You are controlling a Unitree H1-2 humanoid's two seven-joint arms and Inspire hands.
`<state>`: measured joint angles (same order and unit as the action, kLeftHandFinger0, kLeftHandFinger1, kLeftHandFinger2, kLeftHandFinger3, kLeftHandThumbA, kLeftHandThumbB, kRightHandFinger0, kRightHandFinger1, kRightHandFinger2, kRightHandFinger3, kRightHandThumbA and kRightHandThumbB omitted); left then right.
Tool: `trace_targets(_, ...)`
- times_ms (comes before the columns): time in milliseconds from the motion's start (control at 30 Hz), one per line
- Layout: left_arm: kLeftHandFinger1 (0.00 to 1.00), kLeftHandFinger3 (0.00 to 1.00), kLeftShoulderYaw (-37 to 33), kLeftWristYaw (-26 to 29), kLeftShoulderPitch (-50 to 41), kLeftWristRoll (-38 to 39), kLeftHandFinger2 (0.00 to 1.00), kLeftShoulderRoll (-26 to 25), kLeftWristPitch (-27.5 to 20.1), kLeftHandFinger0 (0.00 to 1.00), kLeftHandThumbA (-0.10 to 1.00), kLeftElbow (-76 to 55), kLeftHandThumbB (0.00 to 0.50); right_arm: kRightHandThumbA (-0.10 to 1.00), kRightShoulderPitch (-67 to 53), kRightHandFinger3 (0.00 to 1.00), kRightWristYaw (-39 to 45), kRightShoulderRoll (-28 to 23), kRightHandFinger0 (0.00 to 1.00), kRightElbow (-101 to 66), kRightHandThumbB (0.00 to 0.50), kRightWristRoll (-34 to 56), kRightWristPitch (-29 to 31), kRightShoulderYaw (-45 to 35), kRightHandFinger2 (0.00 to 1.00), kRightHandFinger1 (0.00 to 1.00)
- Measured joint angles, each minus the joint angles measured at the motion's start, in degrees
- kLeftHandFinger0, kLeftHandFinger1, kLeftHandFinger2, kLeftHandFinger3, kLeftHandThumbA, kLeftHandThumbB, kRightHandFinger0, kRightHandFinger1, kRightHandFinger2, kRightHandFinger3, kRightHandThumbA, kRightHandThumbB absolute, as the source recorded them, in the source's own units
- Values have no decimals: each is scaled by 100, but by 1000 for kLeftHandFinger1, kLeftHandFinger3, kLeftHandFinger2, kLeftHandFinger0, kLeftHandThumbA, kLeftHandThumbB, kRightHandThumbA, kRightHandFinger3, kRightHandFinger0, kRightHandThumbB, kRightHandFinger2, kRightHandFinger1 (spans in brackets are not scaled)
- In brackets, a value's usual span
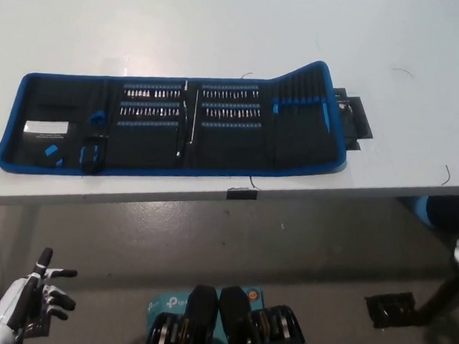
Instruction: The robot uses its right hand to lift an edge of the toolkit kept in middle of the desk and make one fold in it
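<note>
White left hand [33, 296] low below the worktop [224, 30] edge, released with fingers spread, holding nothing, black-and-blue toolkit [177, 125] unrolled flat on the worktop well above and right of it, far end slightly raised, right hand partly in sight at the far right edge

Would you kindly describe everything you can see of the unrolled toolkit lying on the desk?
The black fabric toolkit with blue piping lies unrolled, inside up, on the white desk near its front edge. Its middle panels hold rows of small bits under blue strips, with a slim metal tool between them. The left end carries a white label and a few small blue and black parts. Its right end bulges upward instead of lying flat, and a black strap sticks out past that end. No robot hand touches it.
</note>
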<state>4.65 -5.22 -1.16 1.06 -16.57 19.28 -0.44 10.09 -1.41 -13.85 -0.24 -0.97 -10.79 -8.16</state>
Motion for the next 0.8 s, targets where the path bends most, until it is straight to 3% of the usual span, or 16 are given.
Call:
trace_targets(67,446,643,1,-2,0,3,346,-1,3,454,1000,-1,500,230,229,639,118,-91,107,-298,186,17,-89,70,327,178)
trace_targets(133,429,628,3,-4,0,7,330,-3,7,440,1000,-1,500,191,532,568,220,-163,13,-637,202,50,-243,144,260,91)
trace_targets(200,410,604,2,-5,-1,12,317,-2,8,427,1000,-1,500,204,883,495,304,-192,0,-859,214,97,-365,200,204,39)
trace_targets(333,436,609,8,-4,-9,17,329,-1,14,453,1000,-9,500,202,1463,507,435,-179,0,-1054,231,202,-601,301,167,0)
trace_targets(433,434,612,25,-3,-10,24,335,-1,25,449,1000,-19,500,209,1754,568,485,-149,0,-1022,231,224,-708,374,190,0)
trace_targets(533,421,606,28,-3,-10,25,339,-1,29,435,1000,-18,500,189,1949,611,518,-103,102,-768,227,219,-741,450,343,159)
trace_targets(567,421,608,28,-3,-9,25,339,-1,29,436,1000,-18,500,188,1991,612,517,-75,104,-619,228,214,-762,463,346,163)
trace_targets(600,441,617,26,-3,-6,25,353,0,29,453,1000,-17,500,168,2032,666,513,-29,236,-471,225,207,-808,470,461,321)
trace_targets(633,443,617,26,-3,-5,25,355,0,28,456,1000,-18,500,165,2069,676,499,36,251,-290,224,205,-836,473,470,340)
trace_targets(667,438,622,26,-3,-6,25,348,0,28,448,1000,-18,500,203,2095,720,488,94,290,-127,263,205,-860,468,493,375)
trace_targets(700,440,630,25,-3,-6,26,356,2,27,450,1000,-18,500,198,2117,730,458,175,290,56,269,208,-899,462,488,371)
trace_targets(733,440,630,24,-3,-7,26,356,2,26,449,1000,-17,500,192,2132,773,437,243,311,189,263,212,-947,439,519,395)
trace_targets(800,434,624,26,-2,-11,26,355,6,26,435,1000,-18,500,254,2140,905,387,402,469,454,265,216,-1033,391,685,570)
